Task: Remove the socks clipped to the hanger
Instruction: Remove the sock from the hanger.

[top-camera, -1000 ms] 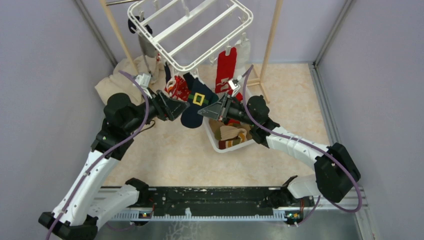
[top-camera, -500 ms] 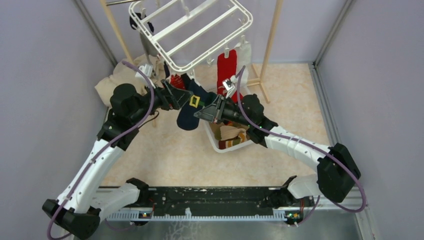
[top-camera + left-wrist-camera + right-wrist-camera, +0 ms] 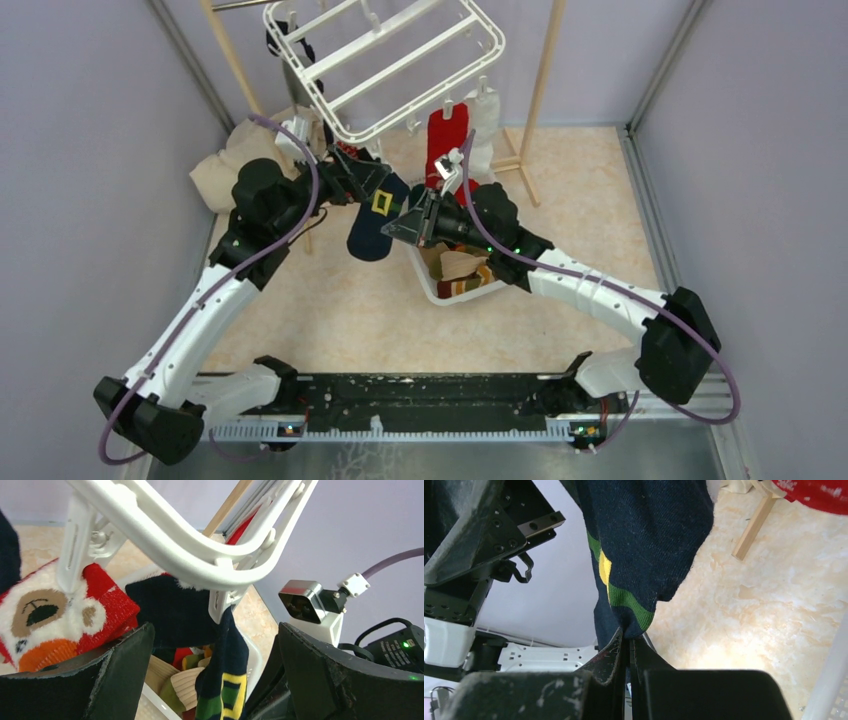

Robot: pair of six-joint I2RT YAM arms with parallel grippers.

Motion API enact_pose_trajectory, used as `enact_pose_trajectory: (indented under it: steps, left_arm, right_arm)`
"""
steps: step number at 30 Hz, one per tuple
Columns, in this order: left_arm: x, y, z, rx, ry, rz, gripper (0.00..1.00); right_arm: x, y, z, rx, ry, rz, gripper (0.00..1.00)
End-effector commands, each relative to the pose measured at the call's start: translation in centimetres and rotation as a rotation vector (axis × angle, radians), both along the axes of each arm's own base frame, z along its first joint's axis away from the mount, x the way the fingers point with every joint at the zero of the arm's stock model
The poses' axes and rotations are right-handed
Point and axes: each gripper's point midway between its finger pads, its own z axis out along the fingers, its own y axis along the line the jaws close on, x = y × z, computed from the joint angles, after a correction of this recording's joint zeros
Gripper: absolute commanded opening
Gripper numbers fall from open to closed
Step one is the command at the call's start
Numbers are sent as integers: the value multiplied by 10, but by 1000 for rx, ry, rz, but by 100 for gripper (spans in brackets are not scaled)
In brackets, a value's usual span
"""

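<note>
The white hanger [image 3: 380, 60] hangs tilted at the back, also filling the top of the left wrist view [image 3: 165, 535]. One of its clips [image 3: 222, 605] holds a navy sock [image 3: 372, 215] with a yellow and green buckle pattern [image 3: 225, 680]. My right gripper [image 3: 629, 635] is shut on that sock's lower edge [image 3: 649, 540]. My left gripper [image 3: 212, 635] stands open just below the clip, one finger on each side of the sock. A red and white bear-face sock [image 3: 55, 615] is clipped to its left. A red sock [image 3: 447, 140] and a white sock [image 3: 487, 108] hang further right.
A white slatted basket [image 3: 430, 290] holding several socks sits on the floor under my right arm. Wooden poles [image 3: 545, 70] [image 3: 235, 70] flank the hanger. A beige cloth heap [image 3: 222, 170] lies at the left wall. Grey walls close both sides.
My left gripper has opened wider and moved up and back to the hanger's clip. My right gripper has drifted left and slightly to the front, still pinching the navy sock.
</note>
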Motion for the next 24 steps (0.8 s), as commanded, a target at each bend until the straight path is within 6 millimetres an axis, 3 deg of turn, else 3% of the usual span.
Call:
enact_pose_trajectory:
  steps: [1,24]
  left_arm:
    - [10,-3,30,-39,-94,23,99]
    - [28,1,48,-35,-143,201,75]
  right_arm:
    - [-2,2,33,22,-86,-10,0]
    - [-4,16,25,-41,-73,-21,0]
